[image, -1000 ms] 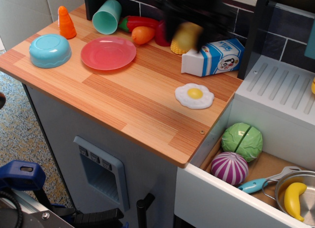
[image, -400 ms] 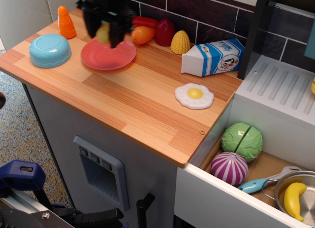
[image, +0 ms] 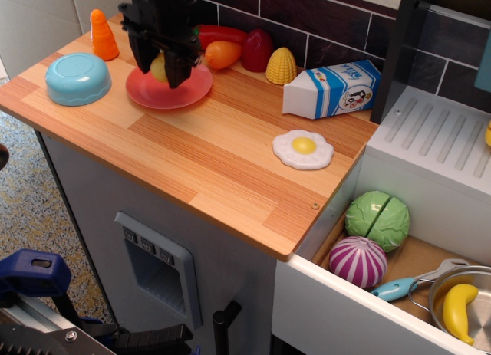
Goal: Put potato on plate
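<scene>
The black end effector (image: 159, 70) is seen above the round flat coral-pink plastic plate (image: 192, 93), which rests on the wooden worktop (image: 207, 152) near its back left part. The small pale yellow plastic potato (image: 159, 67) is seen between the two dark fingers (image: 143, 56), one finger on each side of it, so the end effector is closed around the potato. Only a narrow strip of the potato is visible in the gap; the rest is covered by the fingers. The potato lies over the left half of the plate; whether its underside touches the plate surface cannot be told from this view.

Left of the plate, apart from it, a light-blue plastic bowl (image: 77, 78) is noted, upside down on the worktop. An orange cone-shaped toy carrot (image: 103, 34) stands upright behind the bowl. Behind the plate, along the dark tiled wall, a red toy pepper (image: 217, 34), an orange rounded toy vegetable (image: 223, 54), a dark red toy (image: 257, 50) and a ridged yellow corn piece (image: 281, 65) are lined up. A blue-and-white toy milk carton (image: 331, 88) lies on its side to the right of the corn. A white-and-yellow toy fried egg (image: 303, 149) lies flat in front of the carton, well apart from the plate.

In the open drawer at lower right, a green toy cabbage (image: 377, 220), a purple-striped toy onion (image: 357, 261) and a yellow banana (image: 458, 311) in a metal pot (image: 479, 282) are recorded.
</scene>
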Controlling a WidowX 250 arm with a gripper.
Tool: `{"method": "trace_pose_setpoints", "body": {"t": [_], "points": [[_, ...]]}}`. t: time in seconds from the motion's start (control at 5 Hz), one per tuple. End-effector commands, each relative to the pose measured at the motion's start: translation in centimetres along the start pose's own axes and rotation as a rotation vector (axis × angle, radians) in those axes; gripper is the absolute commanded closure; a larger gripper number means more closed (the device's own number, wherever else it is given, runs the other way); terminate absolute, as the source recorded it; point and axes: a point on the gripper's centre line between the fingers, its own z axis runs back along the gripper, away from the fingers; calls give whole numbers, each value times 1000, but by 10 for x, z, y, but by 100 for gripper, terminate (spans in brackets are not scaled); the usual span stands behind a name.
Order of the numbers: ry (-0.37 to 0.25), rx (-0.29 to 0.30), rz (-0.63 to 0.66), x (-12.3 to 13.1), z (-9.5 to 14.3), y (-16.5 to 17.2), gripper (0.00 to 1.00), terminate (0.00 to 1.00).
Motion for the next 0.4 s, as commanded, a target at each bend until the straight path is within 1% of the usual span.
{"method": "trace_pose_setpoints", "body": {"t": [0.0, 0.2], "points": [[-59, 24, -12, 11, 10, 14, 0, 0], [-59, 24, -12, 11, 10, 14, 0, 100]]}}
